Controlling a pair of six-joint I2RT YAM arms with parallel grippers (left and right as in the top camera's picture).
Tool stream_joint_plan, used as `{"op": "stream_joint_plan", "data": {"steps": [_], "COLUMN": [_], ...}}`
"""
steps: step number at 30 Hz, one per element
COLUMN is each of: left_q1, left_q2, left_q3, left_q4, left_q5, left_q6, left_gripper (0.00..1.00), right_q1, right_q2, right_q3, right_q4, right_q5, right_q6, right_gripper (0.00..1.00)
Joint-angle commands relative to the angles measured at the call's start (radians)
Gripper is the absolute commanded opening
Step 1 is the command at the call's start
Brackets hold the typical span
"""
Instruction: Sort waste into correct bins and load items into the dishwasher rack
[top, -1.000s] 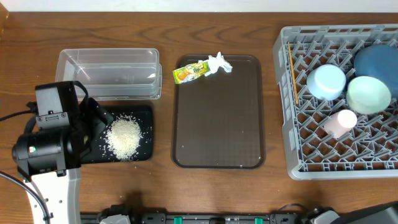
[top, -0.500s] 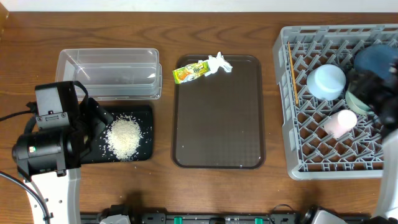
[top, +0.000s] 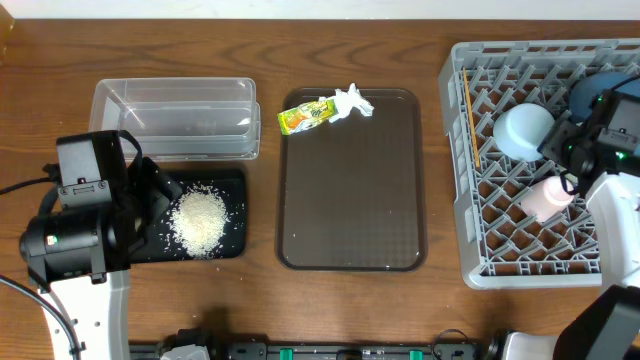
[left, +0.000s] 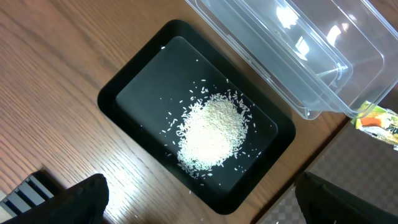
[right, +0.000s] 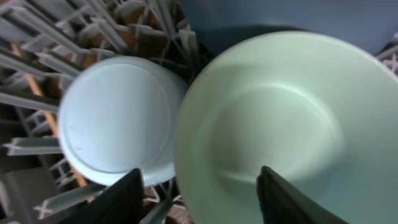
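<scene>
The rice (top: 200, 220) lies heaped in the black tray (top: 232, 240), with the clear tub (top: 175, 120) behind it. The wrapper (top: 305, 116) and tissue (top: 352, 101) lie at the far edge of the brown serving tray (top: 350, 200). The grey rack (top: 500, 230) holds the chopstick (top: 471, 115), light blue bowl (top: 525, 130), pink cup (top: 545, 198) and dark blue plate (top: 590, 95). My right gripper (right: 199, 199) is open, its fingers either side of the mint bowl's (right: 273, 124) near rim; my arm hides that bowl overhead. My left gripper (left: 199, 202) is open and empty above the black tray's (left: 149, 87) edge.
The left wrist view shows the rice (left: 211, 134), the clear tub (left: 311, 50) and a corner of the wrapper (left: 379, 121). The right wrist view shows the light blue bowl (right: 115, 118) upside down next to the mint bowl, with the plate (right: 280, 18) behind.
My right arm has come in from the right over the rack and now covers the mint bowl. My left arm and the waste have not moved.
</scene>
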Motion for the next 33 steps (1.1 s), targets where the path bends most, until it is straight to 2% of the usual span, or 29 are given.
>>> {"op": "stream_joint_plan", "data": {"steps": [1, 8, 15, 22, 28, 33], "left_q1": [0.003, 0.003, 0.003, 0.003, 0.003, 0.003], "left_q2": [-0.001, -0.001, -0.001, -0.001, -0.001, -0.001], "left_q3": [0.012, 0.012, 0.012, 0.012, 0.012, 0.012], "left_q4": [-0.003, -0.003, -0.003, -0.003, -0.003, -0.003], "left_q5": [-0.009, -0.009, -0.009, -0.009, -0.009, -0.009], "left_q6": [-0.005, -0.005, -0.005, -0.005, -0.005, -0.005], "left_gripper": [0.97, 0.97, 0.98, 0.97, 0.97, 0.97], "right_q1": [0.0, 0.0, -0.037, -0.227, -0.408, -0.499], "right_q2": [0.023, 0.02, -0.116, -0.284, -0.251, -0.147], "right_q3": [0.008, 0.009, 0.016, 0.016, -0.002, -0.04], "right_q4": [-0.016, -0.042, -0.082, -0.119, -0.076, 0.049], "right_q5": [0.041, 0.034, -0.064, -0.314, -0.666, -0.964], "right_q6": [-0.002, 0.034, 0.081, 0.08, -0.002, -0.034], "right_gripper": [0.43, 0.02, 0.01, 0.01, 0.01, 0.01]}}
